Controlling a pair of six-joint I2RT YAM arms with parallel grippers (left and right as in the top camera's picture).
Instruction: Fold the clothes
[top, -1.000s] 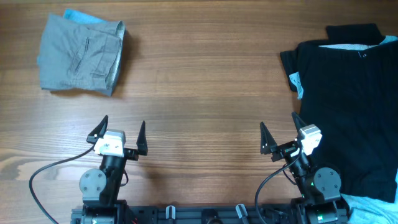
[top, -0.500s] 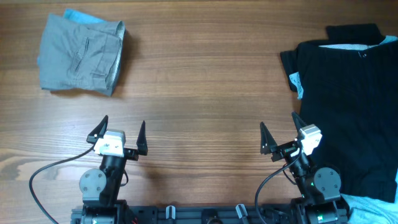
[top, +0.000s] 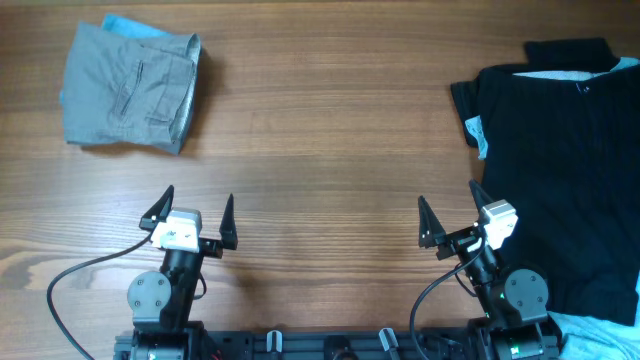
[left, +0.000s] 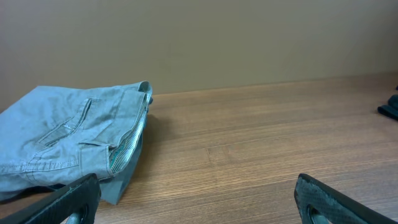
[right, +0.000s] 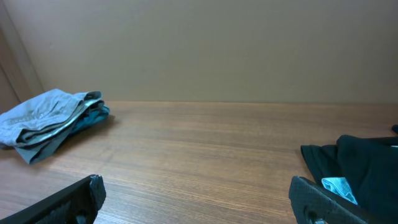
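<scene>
Grey shorts (top: 128, 90) lie folded at the far left of the tabletop (top: 330, 120), over a light-blue piece (top: 122, 22), while the black garment (top: 560, 170) sprawls unfolded along the right edge, just beside our right tool (top: 447, 203). We see that tool and our left tool (top: 198, 203) both released, jaws spread wide and empty, high above the near edge. Our worry is that, reaching into the black heap, we pinch several layers at once or snag the pale cloth (top: 478, 135) peeking from under it, dragging the pile off the edge.
</scene>
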